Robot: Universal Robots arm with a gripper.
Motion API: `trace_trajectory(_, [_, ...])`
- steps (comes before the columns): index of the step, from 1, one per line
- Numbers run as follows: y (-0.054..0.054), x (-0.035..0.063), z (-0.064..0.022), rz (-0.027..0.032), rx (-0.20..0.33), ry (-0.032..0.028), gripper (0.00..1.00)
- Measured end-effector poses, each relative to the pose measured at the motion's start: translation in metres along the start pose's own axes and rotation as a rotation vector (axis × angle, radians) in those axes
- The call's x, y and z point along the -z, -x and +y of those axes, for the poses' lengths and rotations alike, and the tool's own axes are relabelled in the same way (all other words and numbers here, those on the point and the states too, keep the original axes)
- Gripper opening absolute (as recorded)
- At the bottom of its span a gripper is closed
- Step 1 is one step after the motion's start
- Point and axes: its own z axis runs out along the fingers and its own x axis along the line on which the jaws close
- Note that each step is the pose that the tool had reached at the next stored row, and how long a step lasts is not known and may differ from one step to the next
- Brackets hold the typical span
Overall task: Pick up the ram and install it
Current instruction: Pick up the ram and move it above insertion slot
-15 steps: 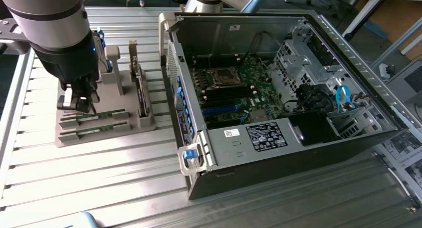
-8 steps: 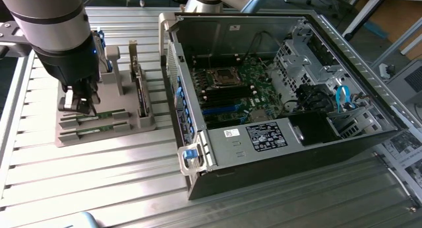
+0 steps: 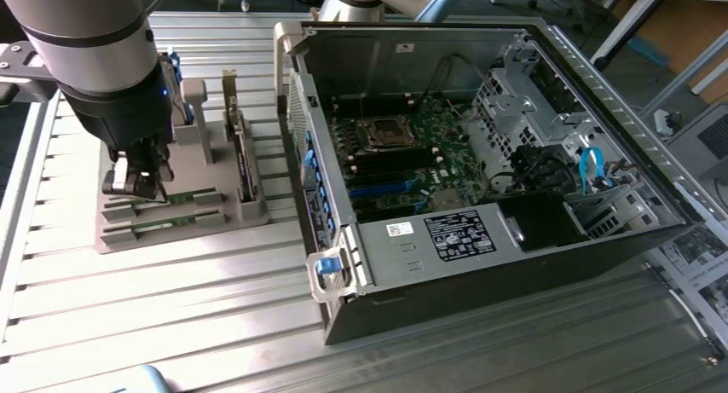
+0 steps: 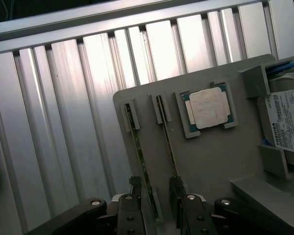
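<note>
Ram, a thin green circuit-board stick [image 4: 139, 152], stands on edge between my spread claw [image 4: 155, 198]: pick-up step. I judge closing needs it centred.

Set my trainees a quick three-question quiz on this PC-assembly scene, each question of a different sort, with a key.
1. True or false: the pincer is open, with one ram stick between its fingers.
2. What sits in the holder's square recess? A) CPU B) fan C) screw
3. By the wrist view, how many ram sticks stand on edge in the holder's slots?
Key: 1 true; 2 A; 3 two.
</note>
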Motion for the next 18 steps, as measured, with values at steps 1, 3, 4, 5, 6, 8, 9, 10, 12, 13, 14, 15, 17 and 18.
trace_trajectory(1, [0.0000,-0.0007,0.0000,-0.0001,0.000,-0.0001,0.36])
trace_trajectory(3, [0.0000,-0.0016,0.0000,0.0000,0.000,0.0000,0.36])
trace_trajectory(4, [0.0000,-0.0021,0.0000,-0.0001,0.000,0.0000,0.36])
trace_trajectory(5, [0.0000,-0.0025,0.0000,-0.0001,0.000,0.0000,0.36])
trace_trajectory(6, [-0.0001,-0.0030,-0.0001,-0.0001,0.000,-0.0001,0.36])
trace_trajectory(8, [-0.0001,-0.0039,-0.0001,-0.0001,0.000,-0.0001,0.36])
trace_trajectory(9, [-0.0001,-0.0044,-0.0001,-0.0001,0.000,0.0000,0.36])
trace_trajectory(10, [-0.0001,-0.0048,-0.0001,-0.0001,0.000,0.0000,0.36])
trace_trajectory(12, [-0.0001,-0.0058,-0.0001,-0.0001,0.000,-0.0001,0.36])
trace_trajectory(13, [-0.0001,-0.0064,-0.0001,-0.0001,0.000,0.0000,0.36])
trace_trajectory(14, [-0.0001,-0.0070,-0.0001,-0.0001,0.000,-0.0001,0.36])
trace_trajectory(15, [-0.0002,-0.0077,-0.0002,-0.0001,0.000,-0.0001,0.36])
trace_trajectory(17, [-0.0002,-0.0088,-0.0002,-0.0001,0.000,-0.0001,0.36])
trace_trajectory(18, [-0.0002,-0.0094,-0.0002,-0.0001,0.000,-0.0001,0.36])
